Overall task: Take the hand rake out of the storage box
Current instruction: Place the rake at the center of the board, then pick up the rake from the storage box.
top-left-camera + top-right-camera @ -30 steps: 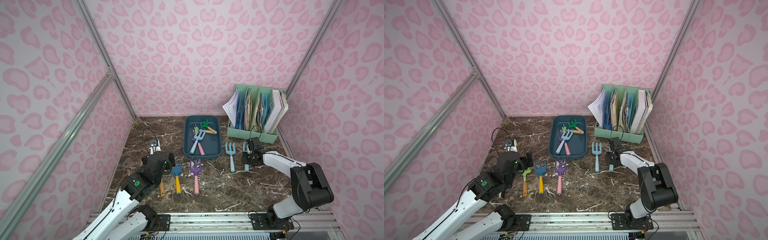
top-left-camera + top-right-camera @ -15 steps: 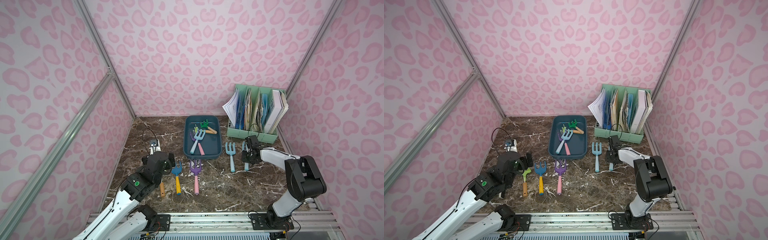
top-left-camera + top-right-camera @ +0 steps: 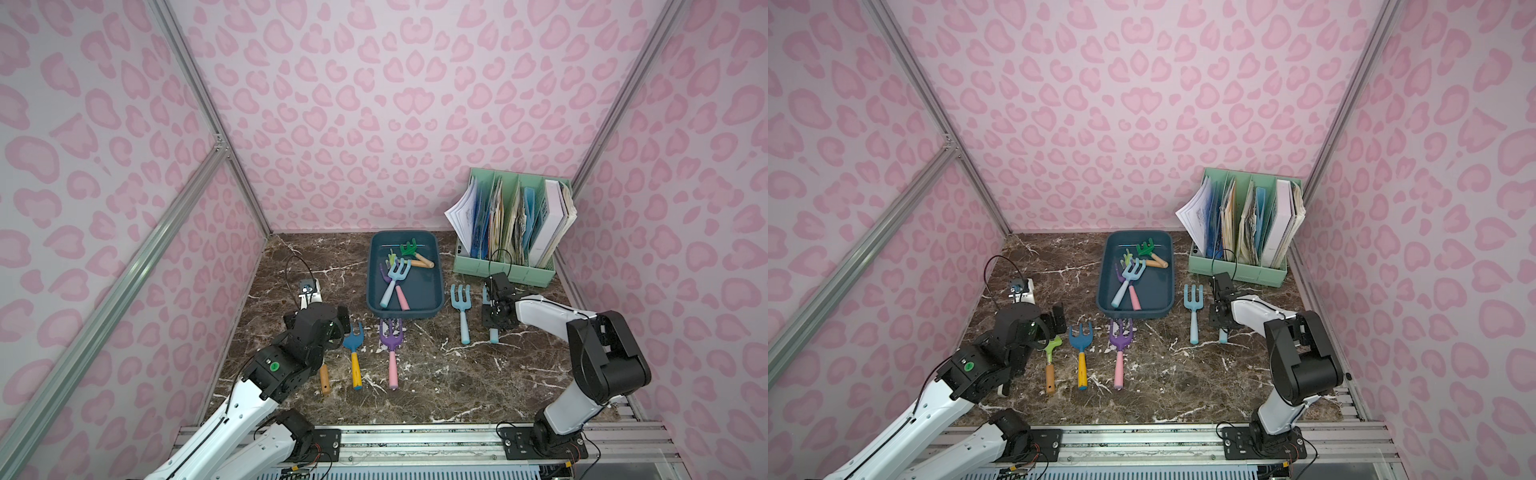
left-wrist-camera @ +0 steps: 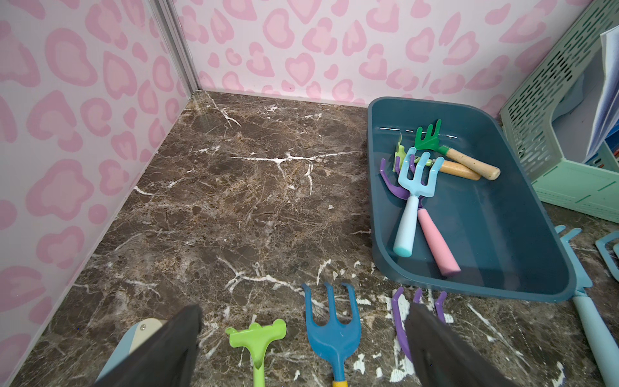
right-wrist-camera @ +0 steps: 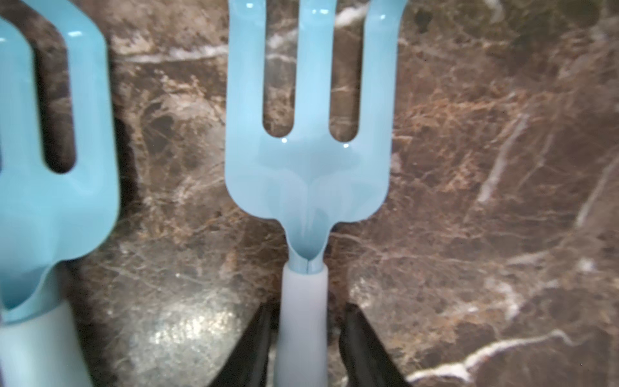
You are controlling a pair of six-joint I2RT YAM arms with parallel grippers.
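Right gripper (image 5: 307,313): jaws apart, straddling the pale handle (image 5: 303,288) of a light-blue three-tined hand rake (image 5: 306,167) lying flat on the marble surface (image 3: 436,374) near its right edge, outside the storage box (image 3: 426,291). Left gripper (image 4: 304,308): jaws wide, empty. The box, teal, sits at mid rear edge: four rakes (image 3: 395,272) inside, five outside

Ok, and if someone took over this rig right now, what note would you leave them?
Left gripper: open, empty, over the lime rake and blue rake on the table.
Right gripper: open, straddling the handle of a light blue rake that lies on the table, not clamped.
Storage box: four rakes inside, a pale blue one on top.
Done: five rakes lie outside, also a purple rake and a second light blue rake.
Left: take out the four in the box.
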